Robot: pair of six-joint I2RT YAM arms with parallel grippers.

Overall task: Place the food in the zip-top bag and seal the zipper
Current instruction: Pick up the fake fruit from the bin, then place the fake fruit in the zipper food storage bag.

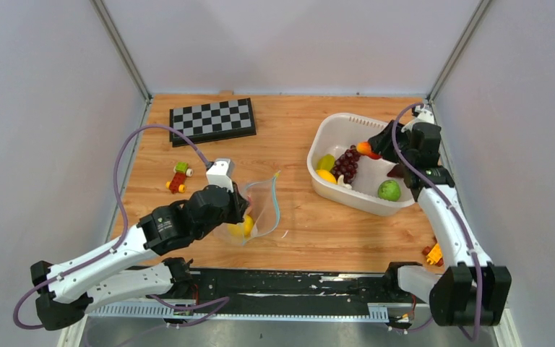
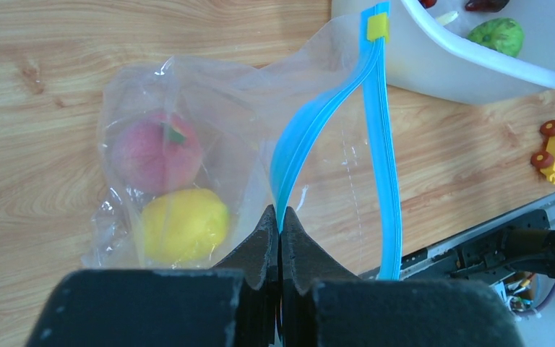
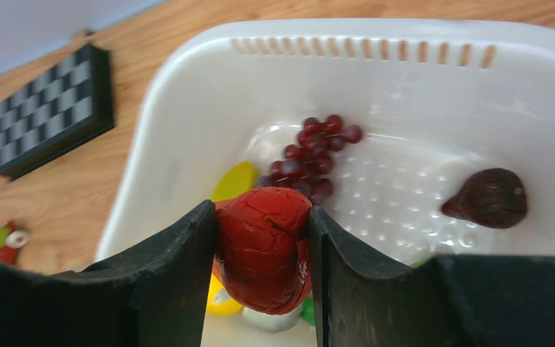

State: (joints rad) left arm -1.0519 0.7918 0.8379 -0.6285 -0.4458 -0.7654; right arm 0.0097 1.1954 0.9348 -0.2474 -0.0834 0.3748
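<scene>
**Left arm pinches the zipper, right arm grips a red fruit over the basket**

Far left on the wooden table (image 1: pixel 311 231): a checkerboard (image 1: pixel 212 121) at the back. A toy car (image 1: pixel 178 177) of red, yellow and green blocks sits nearer, in front of it.

Next is the left gripper (image 2: pixel 280 238), jaws pressed together. It pinches the near end of one lip of the teal-blue zipper (image 2: pixel 311 137). The other lip runs past the jaws on their right, apart from the first, so the mouth gapes. There is a small yellow tab (image 2: pixel 377 27) at the zipper's far end.

The zip-top bag (image 2: pixel 224 94) lies crinkled on the table, centre-left, between the toy car and the basket. Inside it, at the closed end, are a pink peach (image 2: pixel 155 155) and a lemon (image 2: pixel 184 225), touching. The lemon is the one nearer the gripper.

Right of the bag, near it but not touching, is the white perforated basket (image 1: pixel 332 130). In it are purple grapes (image 1: pixel 347 165), a yellow fruit (image 1: pixel 326 176) at their left, and a green fruit (image 1: pixel 389 190) toward the near right corner.

The right gripper (image 3: pixel 262 253) hangs over the basket's right side. Its fingers are part-way apart and clamped on a wrinkly red fruit (image 3: pixel 264 246), which touches both inner faces.

Far right, by the right arm's base, sits an orange block (image 1: pixel 433 253).
</scene>
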